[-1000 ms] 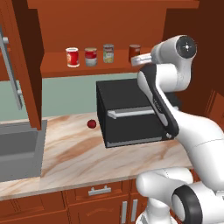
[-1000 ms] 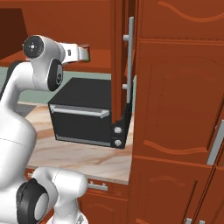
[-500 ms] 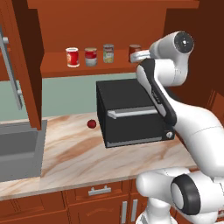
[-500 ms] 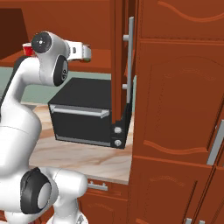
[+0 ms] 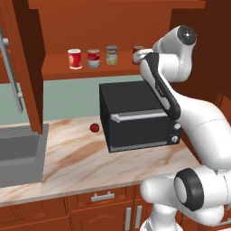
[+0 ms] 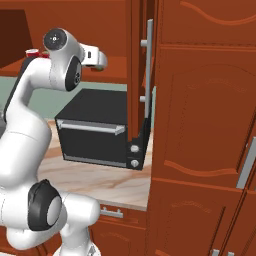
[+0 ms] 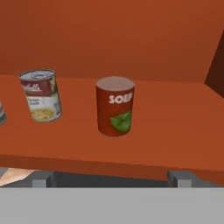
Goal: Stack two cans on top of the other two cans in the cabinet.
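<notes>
Facing the shelf of the reddish-brown wooden wall cabinet [image 5: 108, 27] with the tool [image 7: 111, 177] spread wide and empty, both dark tips low in the hand view. Standing upright on the shelf straight ahead: dark red-brown can with green patch [image 7: 114, 106]. Beside it, apart: pale cream can with silver top [image 7: 40, 95]. Further along in the left base view: red-and-silver can [image 5: 93, 58], bright red can with white bands [image 5: 74, 59]. Below on the tabletop [image 5: 76, 158]: black boxy oven [image 5: 137, 115].

Four cans in a row on the cabinet shelf [image 5: 90, 67], a black oven [image 5: 137, 115] below.
</notes>
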You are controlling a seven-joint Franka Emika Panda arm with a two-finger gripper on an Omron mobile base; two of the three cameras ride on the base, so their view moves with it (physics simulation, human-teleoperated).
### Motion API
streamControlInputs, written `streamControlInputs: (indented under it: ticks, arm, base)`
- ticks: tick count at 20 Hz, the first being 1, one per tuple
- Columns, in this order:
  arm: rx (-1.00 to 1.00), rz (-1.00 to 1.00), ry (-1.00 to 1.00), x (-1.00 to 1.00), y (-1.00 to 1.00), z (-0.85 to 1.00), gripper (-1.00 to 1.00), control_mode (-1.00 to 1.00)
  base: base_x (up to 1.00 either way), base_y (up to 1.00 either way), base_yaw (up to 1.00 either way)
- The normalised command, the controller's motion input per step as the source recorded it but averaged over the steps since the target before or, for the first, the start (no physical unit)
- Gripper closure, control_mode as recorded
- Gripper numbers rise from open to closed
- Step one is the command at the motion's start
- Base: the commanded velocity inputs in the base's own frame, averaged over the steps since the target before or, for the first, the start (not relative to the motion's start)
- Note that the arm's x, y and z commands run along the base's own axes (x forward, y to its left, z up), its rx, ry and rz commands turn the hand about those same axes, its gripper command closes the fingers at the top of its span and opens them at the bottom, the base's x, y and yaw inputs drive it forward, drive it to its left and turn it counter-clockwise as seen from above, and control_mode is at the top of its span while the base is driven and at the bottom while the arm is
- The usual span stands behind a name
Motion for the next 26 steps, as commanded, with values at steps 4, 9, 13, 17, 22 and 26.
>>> streamControlInputs:
  ticks: [4,9,13,17,22,26]
  arm:
    - [0.06,0.0,0.0,0.12,0.0,-0.12,-1.0,-1.0]
    - [0.01,0.04,-0.11,0.15,0.0,-0.15,-1.0,-1.0]
    - [0.0,0.05,-0.01,0.27,0.0,-0.02,-1.0,-1.0]
    - [0.0,0.05,0.03,0.32,0.0,0.0,-1.0,-1.0]
    - [0.0,0.04,0.09,0.33,0.0,0.0,-1.0,-1.0]
    - [0.0,0.04,0.05,0.28,0.0,-0.01,-1.0,-1.0]
  base:
    - [0.0,0.0,0.0]
    - [0.0,0.0,0.0]
    - [0.0,0.0,0.0]
    - [0.0,0.0,0.0]
    - [0.0,0.0,0.0]
    - [0.0,0.0,0.0]
